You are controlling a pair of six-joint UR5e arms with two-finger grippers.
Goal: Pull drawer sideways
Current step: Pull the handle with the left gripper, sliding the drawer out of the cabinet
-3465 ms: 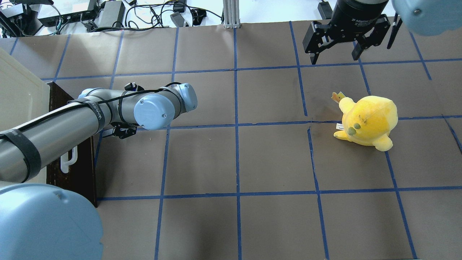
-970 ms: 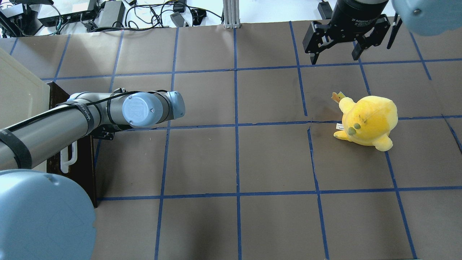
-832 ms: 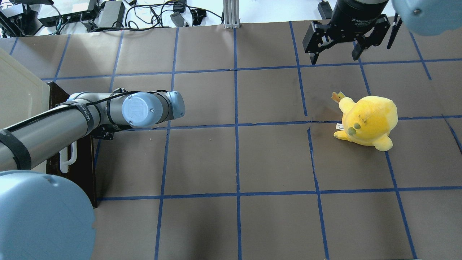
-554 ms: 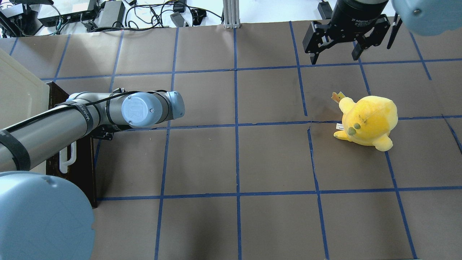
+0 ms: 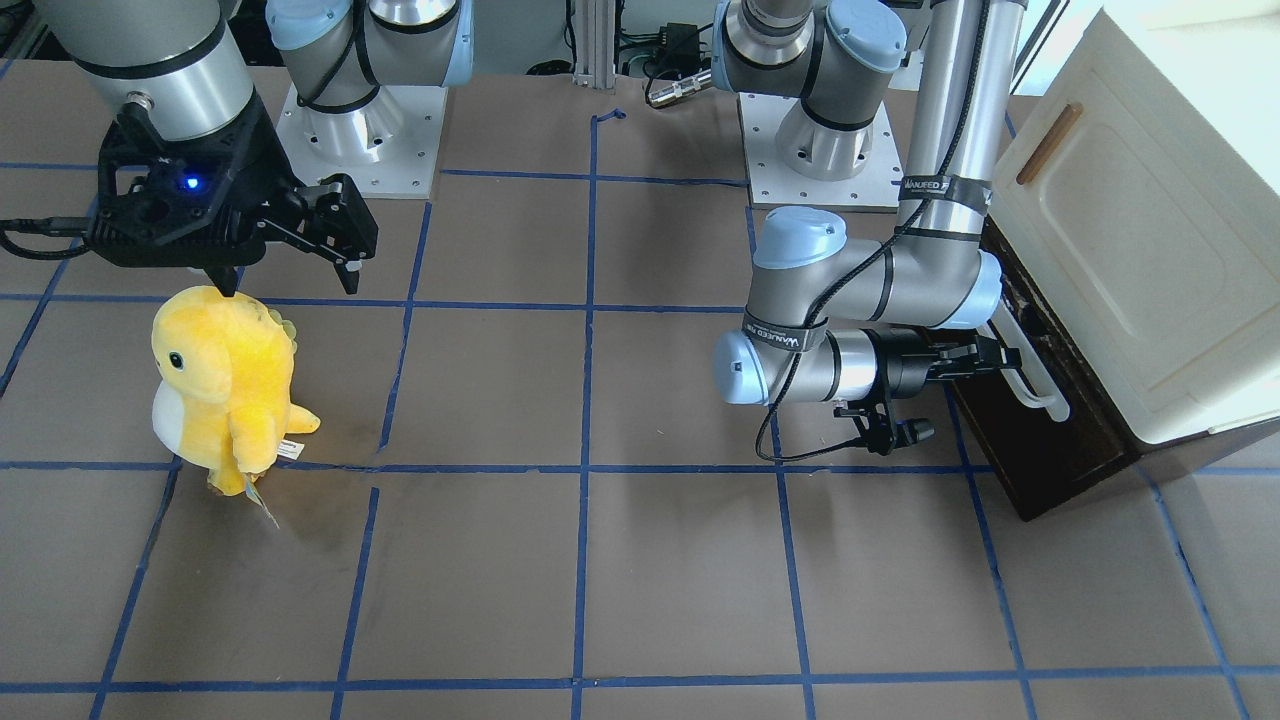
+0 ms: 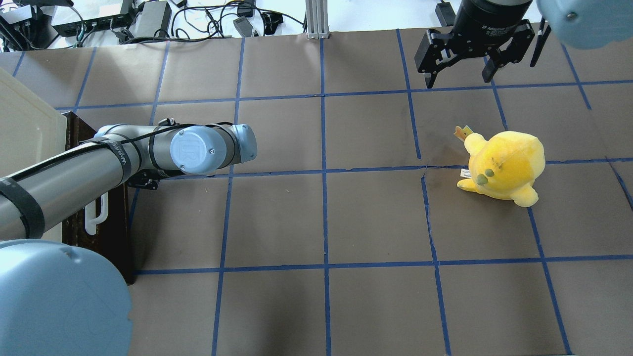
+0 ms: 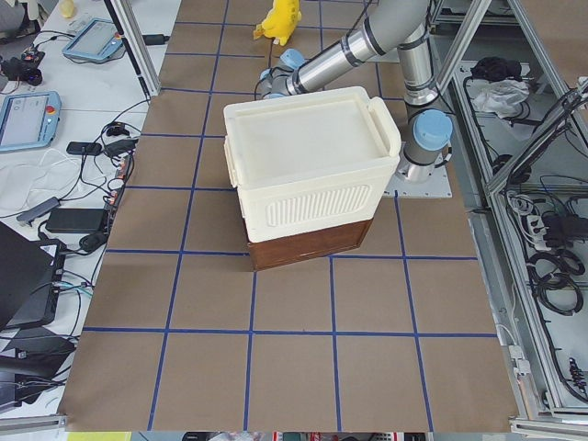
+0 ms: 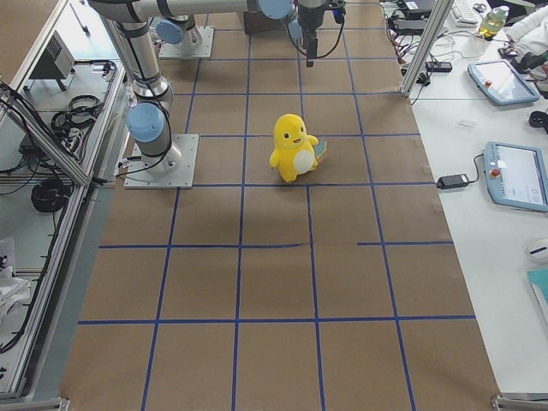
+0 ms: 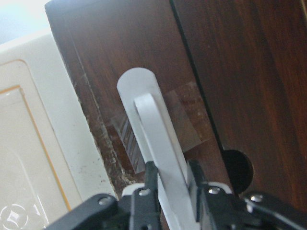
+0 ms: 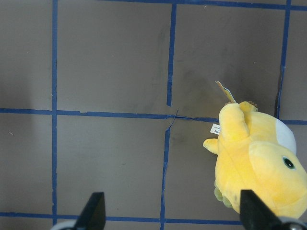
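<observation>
The left gripper (image 9: 171,167) has its two fingers squeezed in on the white handle (image 9: 152,127), one finger on each side, not far from one end of the bar. It holds there because the handle is the only good thing to tug on. The front of the drawer (image 5: 1050,460) is flat dark wood with nothing else to grab. The arm lies low and sideways, level with the handle, so I think a pull would go straight out over the table (image 6: 376,217).

The drawer sits at the bottom of the big cream box (image 5: 1130,250), at the end of the table on the robot's left. It looks shut, or very nearly shut.

The right gripper (image 6: 458,81) hangs well away with its fingers spread wide and nothing in them. A yellow toy (image 6: 504,165) stands on the table near it. I think this arm is just parked out of the way — the job needs only one hand.

None of the drawer's inside shows, so I cannot tell what is in it. The cream box is closed up too.
</observation>
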